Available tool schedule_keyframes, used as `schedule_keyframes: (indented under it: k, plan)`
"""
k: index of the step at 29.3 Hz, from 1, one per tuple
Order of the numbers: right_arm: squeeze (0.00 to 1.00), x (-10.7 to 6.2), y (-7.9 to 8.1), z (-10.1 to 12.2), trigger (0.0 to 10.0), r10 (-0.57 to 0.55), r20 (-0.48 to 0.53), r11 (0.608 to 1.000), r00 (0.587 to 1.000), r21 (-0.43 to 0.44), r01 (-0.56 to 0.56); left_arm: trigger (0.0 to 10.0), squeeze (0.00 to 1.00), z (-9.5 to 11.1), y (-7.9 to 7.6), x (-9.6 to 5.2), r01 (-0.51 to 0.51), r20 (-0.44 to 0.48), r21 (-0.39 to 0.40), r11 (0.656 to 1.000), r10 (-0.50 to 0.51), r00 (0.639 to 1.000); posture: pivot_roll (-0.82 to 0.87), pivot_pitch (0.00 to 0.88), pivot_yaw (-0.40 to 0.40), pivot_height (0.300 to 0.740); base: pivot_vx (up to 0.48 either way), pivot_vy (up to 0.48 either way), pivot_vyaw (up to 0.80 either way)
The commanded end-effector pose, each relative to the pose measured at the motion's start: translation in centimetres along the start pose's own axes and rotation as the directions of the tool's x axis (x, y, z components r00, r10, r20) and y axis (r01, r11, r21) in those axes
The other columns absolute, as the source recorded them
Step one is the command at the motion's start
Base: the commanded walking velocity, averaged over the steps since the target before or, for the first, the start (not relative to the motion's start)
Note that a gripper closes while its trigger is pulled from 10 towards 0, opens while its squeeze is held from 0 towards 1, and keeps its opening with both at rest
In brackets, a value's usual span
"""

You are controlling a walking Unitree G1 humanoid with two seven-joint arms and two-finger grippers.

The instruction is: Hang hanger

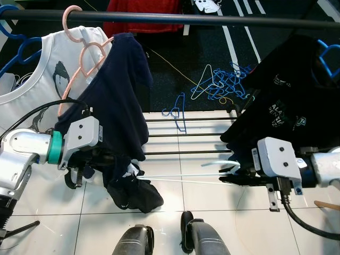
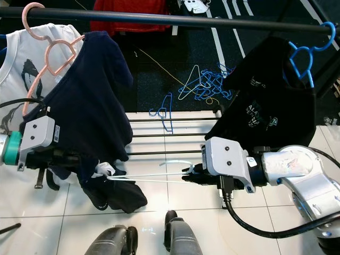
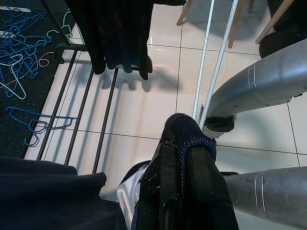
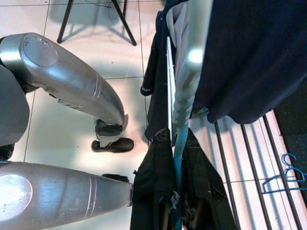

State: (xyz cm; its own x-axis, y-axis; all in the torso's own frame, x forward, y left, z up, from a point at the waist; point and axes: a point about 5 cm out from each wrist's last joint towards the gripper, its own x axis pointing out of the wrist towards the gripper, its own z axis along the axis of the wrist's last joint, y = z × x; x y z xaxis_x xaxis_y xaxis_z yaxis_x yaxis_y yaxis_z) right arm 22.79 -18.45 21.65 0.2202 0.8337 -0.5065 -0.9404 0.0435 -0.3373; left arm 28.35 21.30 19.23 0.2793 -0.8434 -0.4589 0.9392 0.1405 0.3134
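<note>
White plastic hanger [image 2: 151,172] stretches level across the lower middle of the frame, held at both ends. The right tool [image 2: 190,175], at centre right, pinches its hook end between its black fingers; in the right wrist view the hanger [image 4: 180,120] runs straight out from those closed fingers. The left tool [image 1: 101,159], at lower left, is pressed together on the far end, buried in the dark navy shirt [image 1: 119,106]; the left wrist view has its fingers [image 3: 184,191] clamped on navy cloth. Another navy shirt droops from a pink hanger [image 1: 79,50] hooked over the black rail [image 2: 175,20] crossing the top of the frame. Beside it, upper left, hangs a white top [image 1: 37,74]. A black shirt [image 2: 268,90] hangs on a blue hanger [image 2: 308,53] at upper right. Loose blue hangers [image 1: 226,82] lie tangled on the dark mat at upper centre. White floor tiles [image 1: 207,202] lie below.
</note>
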Motion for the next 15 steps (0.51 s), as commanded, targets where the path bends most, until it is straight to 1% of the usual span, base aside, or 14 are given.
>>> schedule_keyframes:
  k: [1, 3, 15]
  plan:
    - [0.0, 0.17, 0.14, -0.01, 10.0, 0.01, 0.01, 1.0, 1.0, -0.002, -0.01, 10.0, 0.0, 0.45, -0.2, 0.01, 0.011, 0.015, 0.016, 1.0, -0.012, 1.0, -0.09, 0.147, 0.077, 0.74, 0.0, 0.0, 0.0]
    - [0.0, 0.21, 0.03, 0.0, 10.0, 0.005, 0.013, 1.0, 1.0, -0.007, -0.005, 10.0, 0.0, 0.91, -0.44, 0.34, 0.036, 0.044, 0.023, 0.999, -0.037, 0.998, -0.09, 0.147, 0.078, 0.74, 0.0, 0.0, 0.0]
    - [0.0, 0.0, -0.25, -0.31, 10.0, -0.007, -0.003, 1.0, 1.0, -0.013, 0.007, 10.0, 0.0, 1.24, -0.62, 0.19, 0.054, 0.052, 0.027, 0.998, -0.056, 0.997, -0.09, 0.144, 0.077, 0.74, 0.0, 0.0, 0.0]
